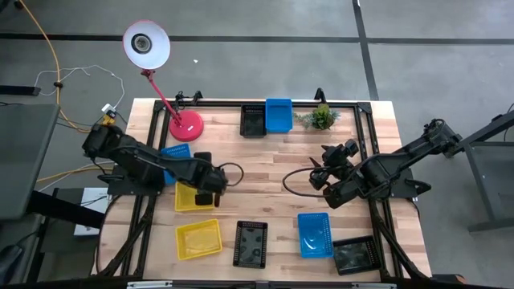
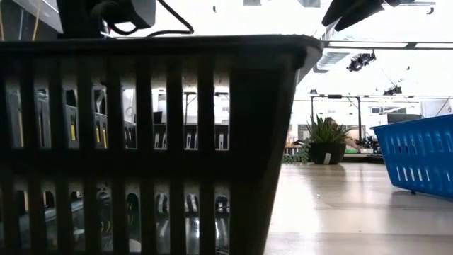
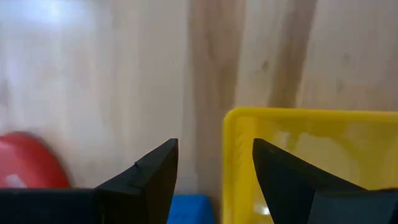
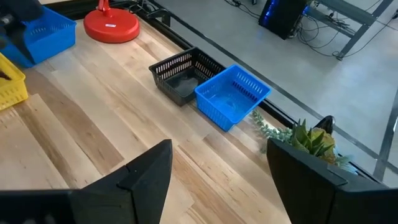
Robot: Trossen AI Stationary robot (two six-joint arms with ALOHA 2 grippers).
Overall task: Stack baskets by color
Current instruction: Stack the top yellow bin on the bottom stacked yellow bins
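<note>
Left gripper (image 1: 210, 191): left of centre in the high view, low over the upper yellow basket (image 1: 189, 197); its fingers (image 3: 149, 180) stand apart astride that basket's yellow wall, one inside, one outside; whether they press the wall I cannot tell.
Right gripper (image 1: 318, 181): right of centre in the high view, above bare counter (image 1: 265, 160); fingers spread wide, nothing between them.
Yellow baskets: the upper one under the left gripper; a second yellow basket (image 1: 198, 239) at lower left, just below the first and apart from it.
Blue baskets: one blue basket (image 1: 279, 115) at top centre, touching a black basket (image 1: 253, 120) on its left; a second blue basket (image 1: 315, 234) at lower right; a third blue basket (image 1: 173, 154) partly hidden under the left arm, near the lamp.
Black baskets: besides the top one, a black basket (image 1: 251, 242) at lower centre, and another black basket (image 1: 356, 255) at the lower right corner, beside the blue one there.
Pink lamp (image 1: 165, 76): upper left, its red base on the counter.
Green plant (image 1: 320, 117): top, right of the blue basket.
</note>
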